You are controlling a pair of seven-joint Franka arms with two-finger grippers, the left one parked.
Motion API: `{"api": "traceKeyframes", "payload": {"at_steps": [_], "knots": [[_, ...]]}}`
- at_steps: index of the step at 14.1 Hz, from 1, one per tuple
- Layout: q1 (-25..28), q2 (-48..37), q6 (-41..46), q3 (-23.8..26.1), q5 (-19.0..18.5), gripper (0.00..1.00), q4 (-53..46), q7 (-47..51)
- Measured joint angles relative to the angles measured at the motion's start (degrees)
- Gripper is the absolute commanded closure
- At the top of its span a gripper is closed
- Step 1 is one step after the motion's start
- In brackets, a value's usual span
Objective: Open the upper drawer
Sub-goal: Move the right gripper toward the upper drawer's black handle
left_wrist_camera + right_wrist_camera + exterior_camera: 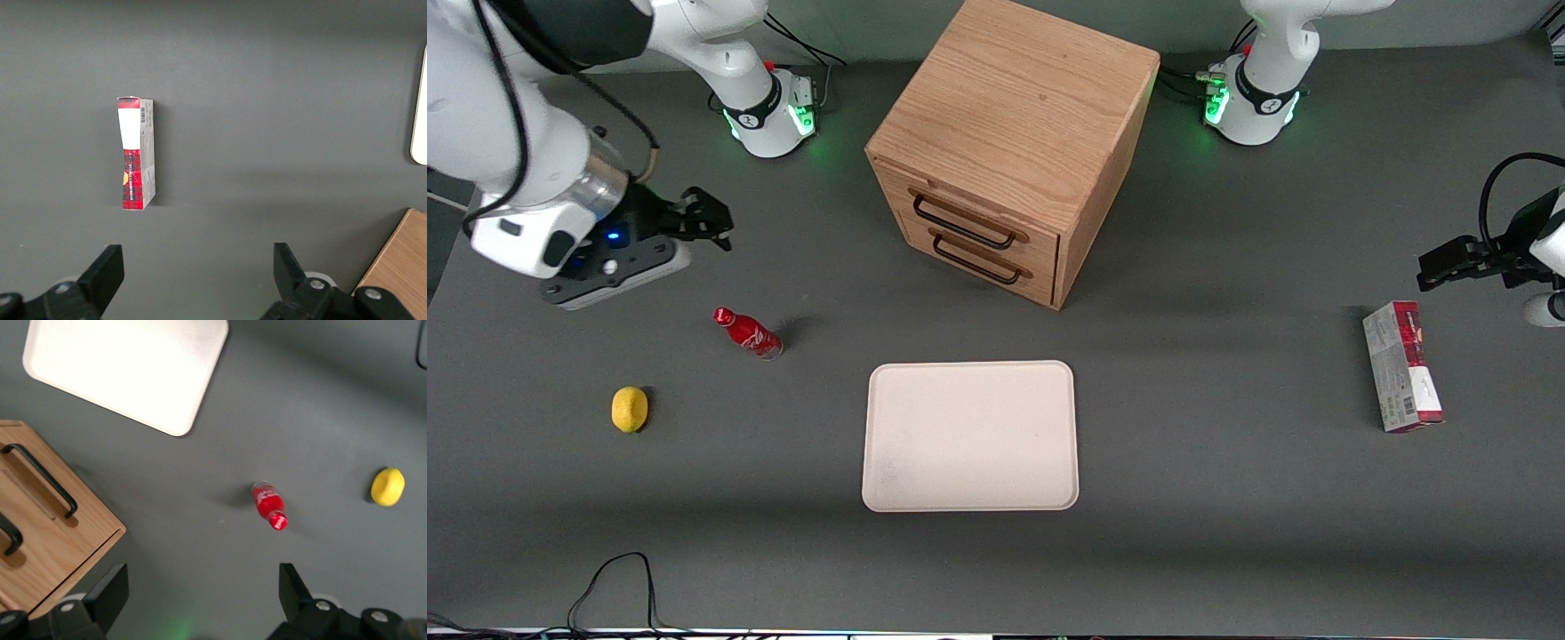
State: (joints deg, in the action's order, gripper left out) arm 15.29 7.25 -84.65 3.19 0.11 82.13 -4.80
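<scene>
The wooden cabinet [1018,116] stands at the middle of the table, farther from the front camera than the tray. Its upper drawer [971,216] is shut, with a thin black wire handle [960,224]; the lower drawer [983,258] beneath it is shut too. My right gripper [716,222] hovers above the table toward the working arm's end, well apart from the cabinet, open and empty. In the right wrist view the gripper [203,581] is open over bare table, with the cabinet front beside it; the upper drawer [33,561] is cut off by the frame edge.
A cream tray [969,436] lies in front of the cabinet, nearer the front camera. A red bottle [749,332] and a yellow lemon [630,409] lie near my gripper. A red and white carton [1401,366] lies toward the parked arm's end.
</scene>
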Motion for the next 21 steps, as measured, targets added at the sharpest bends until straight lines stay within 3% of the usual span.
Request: {"api": "traceKeyframes", "payload": {"at_steps": [4,8,10,13,17,21], "knots": [[4.27,2.43,-0.82,0.54,0.35,0.0,-2.4,-0.02],[5.55,3.76,-3.71,4.49,1.45,0.0,-3.71,-6.03],[5.58,4.28,-4.41,5.27,4.83,0.0,-3.71,-7.85],[5.27,6.04,-4.43,4.71,12.7,0.0,-3.71,-8.41],[5.27,9.65,-3.09,4.89,15.82,0.0,-3.6,-14.03],[6.43,14.03,1.32,5.35,22.04,0.0,-3.5,-20.85]]}}
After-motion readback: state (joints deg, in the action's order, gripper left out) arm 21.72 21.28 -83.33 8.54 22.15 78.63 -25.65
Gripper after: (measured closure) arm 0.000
